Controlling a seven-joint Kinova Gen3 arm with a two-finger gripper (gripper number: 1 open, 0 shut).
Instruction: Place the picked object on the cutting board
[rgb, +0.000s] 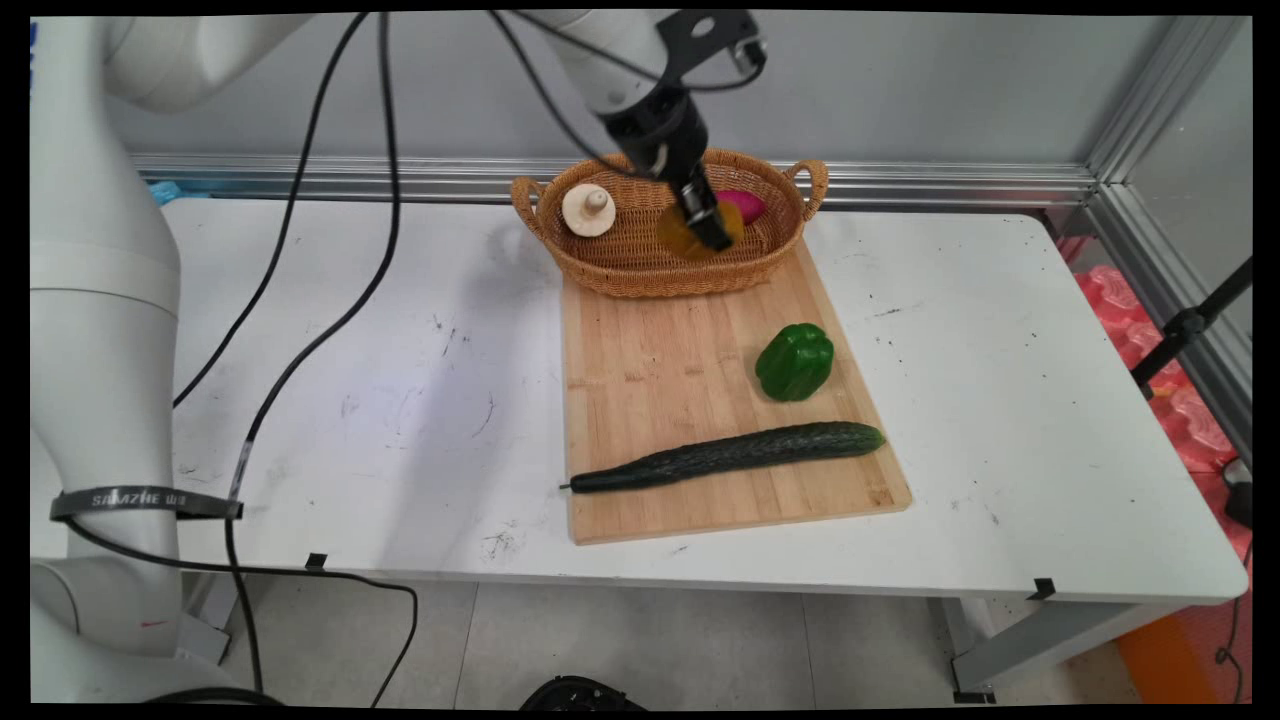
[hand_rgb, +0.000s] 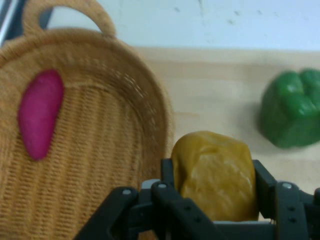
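My gripper (rgb: 712, 232) is shut on a yellow-brown lumpy vegetable (hand_rgb: 216, 175), held in the air over the front rim of the wicker basket (rgb: 640, 272). The same yellow piece (rgb: 680, 238) shows beside the fingers in the main view. Inside the basket lie a magenta vegetable (hand_rgb: 40, 114) at the right and a pale mushroom (rgb: 588, 209) at the left. The basket (hand_rgb: 110, 165) fills the left of the hand view.
A wooden cutting board (rgb: 660, 400) lies in front of the basket and carries a green bell pepper (rgb: 795, 362) and a long dark cucumber (rgb: 730, 456). The pepper (hand_rgb: 292, 107) also appears in the hand view. Black cables hang at the left.
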